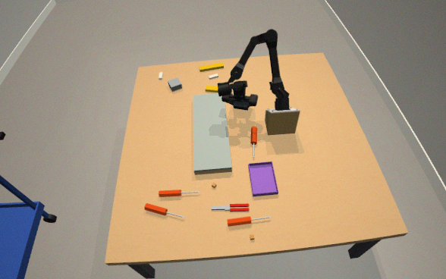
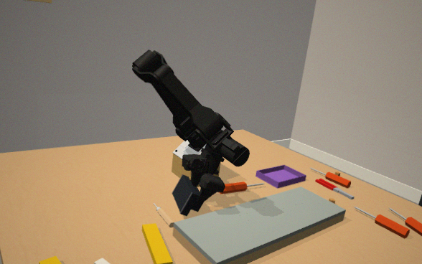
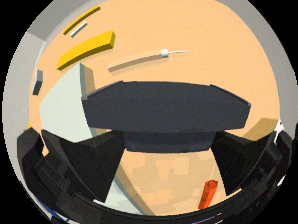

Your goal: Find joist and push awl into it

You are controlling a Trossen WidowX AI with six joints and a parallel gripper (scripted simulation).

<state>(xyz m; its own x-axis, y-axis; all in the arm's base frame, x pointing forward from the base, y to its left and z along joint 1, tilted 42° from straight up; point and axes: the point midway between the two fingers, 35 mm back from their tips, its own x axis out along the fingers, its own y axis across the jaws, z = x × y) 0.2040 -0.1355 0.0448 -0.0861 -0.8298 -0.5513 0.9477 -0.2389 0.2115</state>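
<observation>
My gripper [image 2: 201, 195] [image 3: 169, 131] is shut on the dark stud finder [image 2: 182, 194] [image 3: 167, 110], a wide dark block. It hangs tilted above the table, beside the panel's end near the yellow bar. In the top view the arm hides it. The grey-green floor panel [image 1: 210, 148] [image 2: 260, 225] [image 3: 62, 107] lies flat; arm shadow falls on it. The awl [image 2: 165, 216] [image 3: 137, 62], with beige handle and thin metal tip, lies on the table near the panel's end. The purple tray [image 1: 263, 180] [image 2: 281, 176] is empty.
An orange screwdriver [image 1: 254, 135] [image 2: 235, 187] [image 3: 207, 194] lies between panel and arm base [image 1: 281, 123]. Other screwdrivers and red-handled pliers [image 1: 239, 205] [image 2: 326, 184] lie past the tray. Yellow bars [image 1: 211, 67] [image 2: 156, 244] [image 3: 87, 50] and a grey block [image 1: 174, 84] [image 3: 37, 82] lie near the panel's opposite end.
</observation>
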